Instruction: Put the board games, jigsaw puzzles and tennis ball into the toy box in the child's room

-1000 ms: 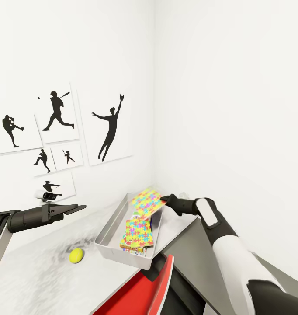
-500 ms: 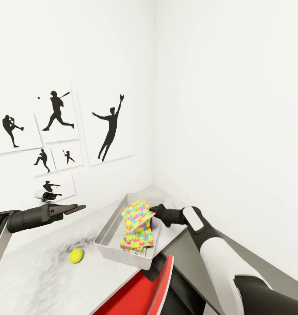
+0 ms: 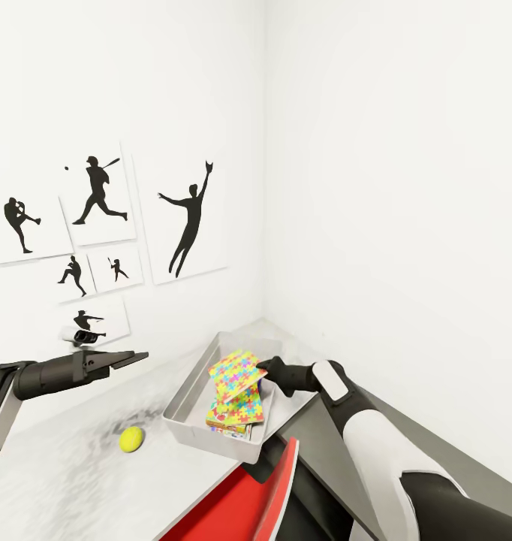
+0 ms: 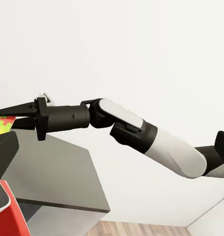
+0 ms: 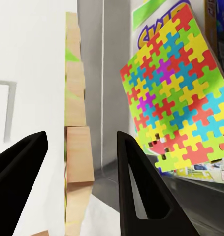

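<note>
The light-grey toy box [image 3: 190, 379] stands on the table [image 3: 53, 481] in the corner. One jigsaw puzzle [image 3: 239, 403] lies flat on the board games [image 3: 230, 430] inside it. The other jigsaw puzzle [image 3: 237, 372] leans tilted on top. My right gripper [image 3: 262, 366] is at that puzzle's far edge. In the right wrist view its fingers [image 5: 136, 191] stand apart on either side of the puzzle's thin edge [image 5: 77, 142], with a gap on each side. The tennis ball [image 3: 131, 439] sits on the table left of the box. My left gripper [image 3: 132, 357] hovers open above the table, holding nothing.
A red chair back [image 3: 241, 503] rises at the table's front edge below the toy box. The dark-grey wing [image 3: 338, 451] runs along the right wall under my right arm. Baseball silhouette prints [image 3: 98, 225] hang on the left wall.
My right gripper came down and left, carrying the second puzzle from above the box's far rim into the box, where it now leans on the stack. The left arm stayed still.
</note>
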`<state>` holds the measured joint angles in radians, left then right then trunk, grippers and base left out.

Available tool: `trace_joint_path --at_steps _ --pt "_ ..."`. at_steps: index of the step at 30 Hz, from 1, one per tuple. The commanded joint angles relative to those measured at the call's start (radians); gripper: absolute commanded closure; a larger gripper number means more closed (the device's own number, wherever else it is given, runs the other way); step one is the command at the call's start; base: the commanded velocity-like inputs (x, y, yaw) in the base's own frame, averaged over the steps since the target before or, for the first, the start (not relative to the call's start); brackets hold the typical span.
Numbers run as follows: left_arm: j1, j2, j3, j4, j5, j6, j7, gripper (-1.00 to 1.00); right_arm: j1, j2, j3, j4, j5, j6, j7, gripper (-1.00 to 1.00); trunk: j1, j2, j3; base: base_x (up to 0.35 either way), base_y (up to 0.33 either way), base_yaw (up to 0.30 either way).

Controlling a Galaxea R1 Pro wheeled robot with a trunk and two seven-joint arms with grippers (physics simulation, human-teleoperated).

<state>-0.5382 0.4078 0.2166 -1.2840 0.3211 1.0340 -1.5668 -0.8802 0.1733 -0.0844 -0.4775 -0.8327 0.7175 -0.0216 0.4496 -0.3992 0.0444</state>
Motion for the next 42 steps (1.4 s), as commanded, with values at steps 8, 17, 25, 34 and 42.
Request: trace_joint_path --at_steps 8,17,25,34,42 --pt "0.0 0.0 0.0 0.0 0.0 0.011 -0.004 -1.0 0.0 0.001 -0.004 0.0 0.005 0.005 -0.002 1.0 0.0 -0.001 0.0 0.0 0.0 0.0" --pt "0.0 0.001 0.001 0.0 0.0 0.011 -0.004 -1.0 0.0 0.001 0.001 0.0 0.01 0.005 -0.003 1.0 0.0 -0.001 0.0 0.0 0.0 0.0" --pt "0.0 0.0 0.001 0.0 0.0 0.011 -0.004 -1.0 0.0 0.001 0.002 0.0 0.011 0.009 -0.003 -1.0 0.0 -0.001 0.0 0.0 0.0 0.0" --pt "0.0 0.0 0.001 0.0 0.0 0.011 -0.004 -1.0 -0.001 0.001 0.004 0.0 0.012 0.015 -0.003 -1.0 0.0 -0.001 0.0 0.0 0.0 0.0" --pt "0.0 0.0 0.001 0.0 0.0 0.011 -0.004 -1.0 -0.002 0.001 0.005 0.0 0.014 0.018 -0.002 -1.0 0.0 -0.001 0.0 0.0 0.0 0.0"
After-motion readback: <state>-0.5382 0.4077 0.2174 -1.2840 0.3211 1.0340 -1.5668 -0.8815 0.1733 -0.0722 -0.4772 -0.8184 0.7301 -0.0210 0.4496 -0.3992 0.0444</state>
